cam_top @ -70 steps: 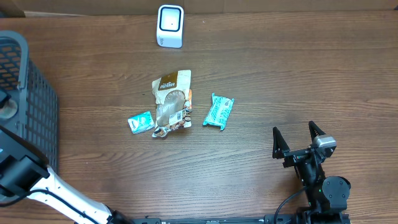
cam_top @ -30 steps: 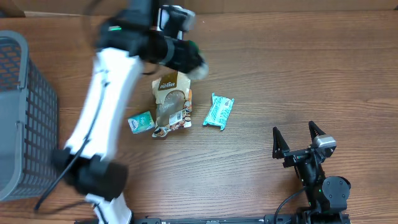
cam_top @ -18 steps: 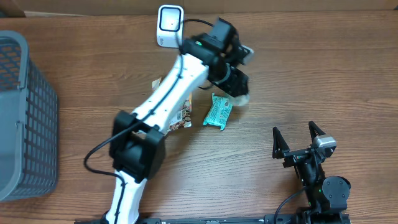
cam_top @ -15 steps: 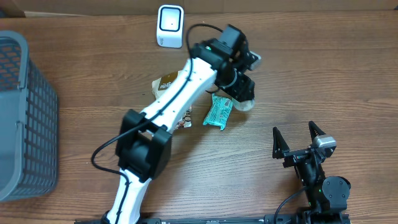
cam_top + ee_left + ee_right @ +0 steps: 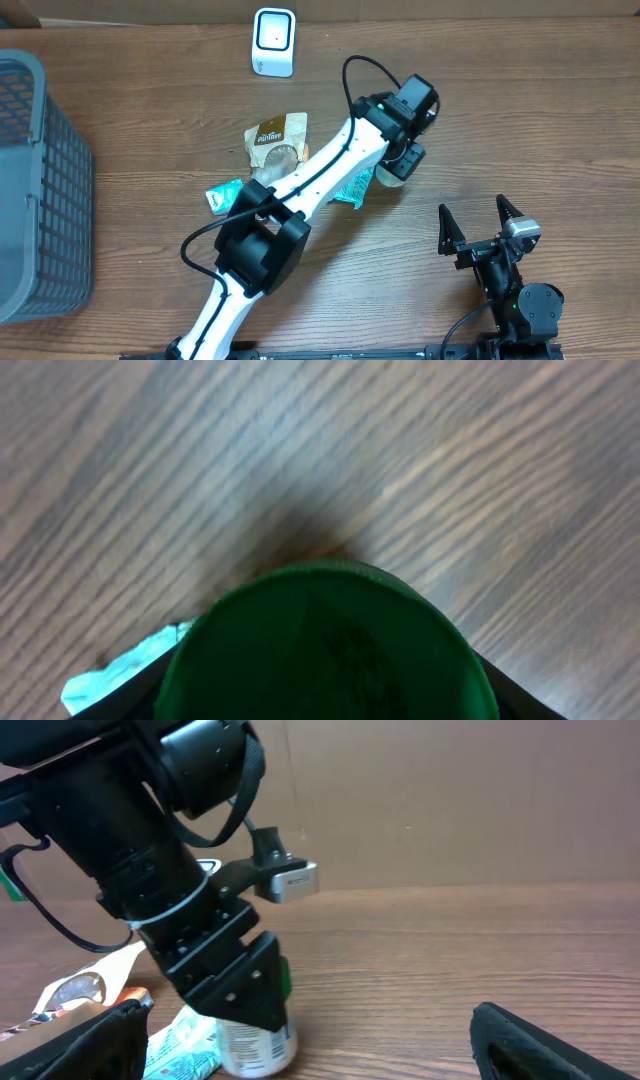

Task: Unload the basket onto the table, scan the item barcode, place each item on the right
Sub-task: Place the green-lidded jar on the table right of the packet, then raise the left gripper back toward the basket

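We hold the can, but we think no scan is done yet.
Our left gripper (image 5: 398,165) is clamped on the little green-topped can (image 5: 255,1045), low beside the teal packet (image 5: 350,188). The white scanner (image 5: 273,42) sits well apart at the far edge, and a brown pouch (image 5: 272,140) lies nearby. Our right gripper (image 5: 472,207) hangs wide open, holding nothing.

White left arm (image 5: 330,170) with black joints (image 5: 262,250) and cable (image 5: 346,72); black right tool (image 5: 472,206).

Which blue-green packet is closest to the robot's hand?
The long teal packet, right beside the left gripper; the small teal packet lies beyond the brown pouch.
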Tool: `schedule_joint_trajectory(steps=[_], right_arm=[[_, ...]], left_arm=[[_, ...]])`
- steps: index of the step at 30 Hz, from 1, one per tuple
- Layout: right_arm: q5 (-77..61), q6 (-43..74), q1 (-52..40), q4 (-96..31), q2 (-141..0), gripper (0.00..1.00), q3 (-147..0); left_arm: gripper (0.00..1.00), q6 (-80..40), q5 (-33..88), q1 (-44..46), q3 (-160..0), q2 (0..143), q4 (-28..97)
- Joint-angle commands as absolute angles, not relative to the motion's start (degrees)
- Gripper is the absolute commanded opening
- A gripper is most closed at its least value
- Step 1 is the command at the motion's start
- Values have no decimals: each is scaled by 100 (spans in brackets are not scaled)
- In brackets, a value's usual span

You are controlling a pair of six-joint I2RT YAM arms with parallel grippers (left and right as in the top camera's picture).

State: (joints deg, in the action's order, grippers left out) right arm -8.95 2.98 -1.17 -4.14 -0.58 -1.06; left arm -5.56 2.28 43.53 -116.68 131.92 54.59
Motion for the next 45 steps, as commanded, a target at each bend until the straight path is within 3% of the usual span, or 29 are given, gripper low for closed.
schedule_joint_trajectory(steps=[1, 5, 15, 23, 30, 34, 45], right_arm=[[-867, 305, -99, -392, -16, 100, -47], [-869, 305, -99, -392, -16, 100, -47], [-869, 305, -99, -392, -16, 100, -47], [-867, 305, -99, -392, -16, 100, -47], [-867, 305, -99, -392, -16, 100, -47], [-867, 305, -99, -392, -16, 100, -47], [-867, 305, -99, -392, -16, 100, -47]], left_arm=[[51, -1028, -281, 4429, -11673, 13334, 5345], [58, -1205, -355, 4429, -11673, 13382, 5345], [100, -1201, -294, 4427, -11677, 13382, 5564], [99, -1251, -292, 4086, -12219, 12798, 5885], [100, -1420, -294, 2893, -12768, 11384, 6866], [100, -1546, -255, 1765, -12768, 10844, 7644], [100, -1494, -25, -64, -12479, 10847, 8385]])
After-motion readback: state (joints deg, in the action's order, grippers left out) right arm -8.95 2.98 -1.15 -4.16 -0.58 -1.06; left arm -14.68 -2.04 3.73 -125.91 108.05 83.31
